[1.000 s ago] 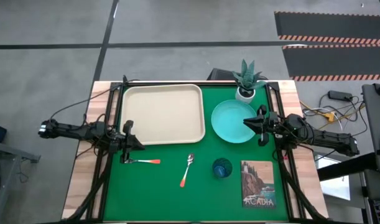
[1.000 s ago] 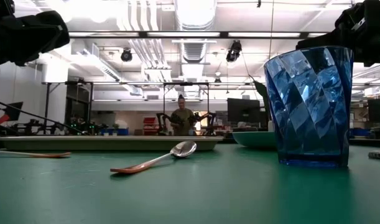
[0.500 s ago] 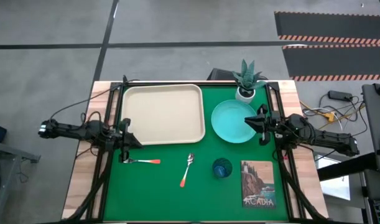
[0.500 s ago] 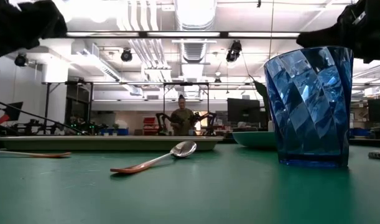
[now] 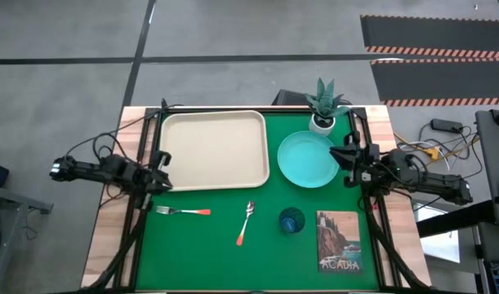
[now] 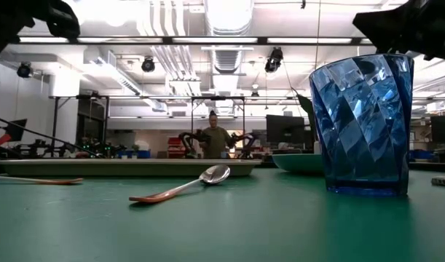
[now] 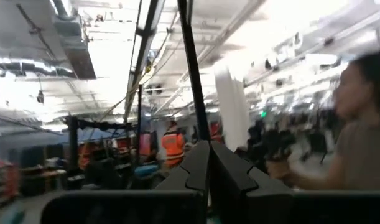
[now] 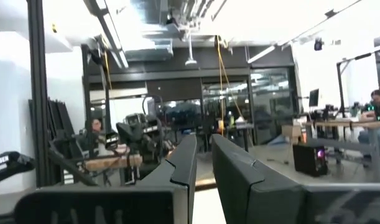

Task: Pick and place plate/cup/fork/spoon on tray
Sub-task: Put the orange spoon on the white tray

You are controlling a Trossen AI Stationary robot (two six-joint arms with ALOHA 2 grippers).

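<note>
The beige tray (image 5: pixel 212 151) lies at the table's far left with nothing on it. The turquoise plate (image 5: pixel 308 159) lies flat to its right. The blue cup (image 5: pixel 291 220) stands upright near the front, large in the low view (image 6: pixel 362 124). The fork (image 5: pixel 184 211) and the spoon (image 5: pixel 246 222) lie flat on the green mat, the spoon bowl-end far (image 6: pixel 215 173). My left gripper (image 5: pixel 161 173) is shut and empty, raised beside the tray's near left corner. My right gripper (image 5: pixel 340 155) is slightly open and empty, raised at the plate's right rim.
A white pot with a green plant (image 5: pixel 323 110) stands behind the plate. An "Acadia" picture card (image 5: pixel 339 241) lies at the front right, beside the cup. A person (image 6: pixel 216 138) stands far off in the room; another person (image 7: pixel 364 124) shows in the left wrist view.
My left gripper has risen and drawn back toward the table's left edge, away from the fork's tine end; the fork has stayed where it was. My right gripper has risen and drawn back a little toward the table's right edge.
</note>
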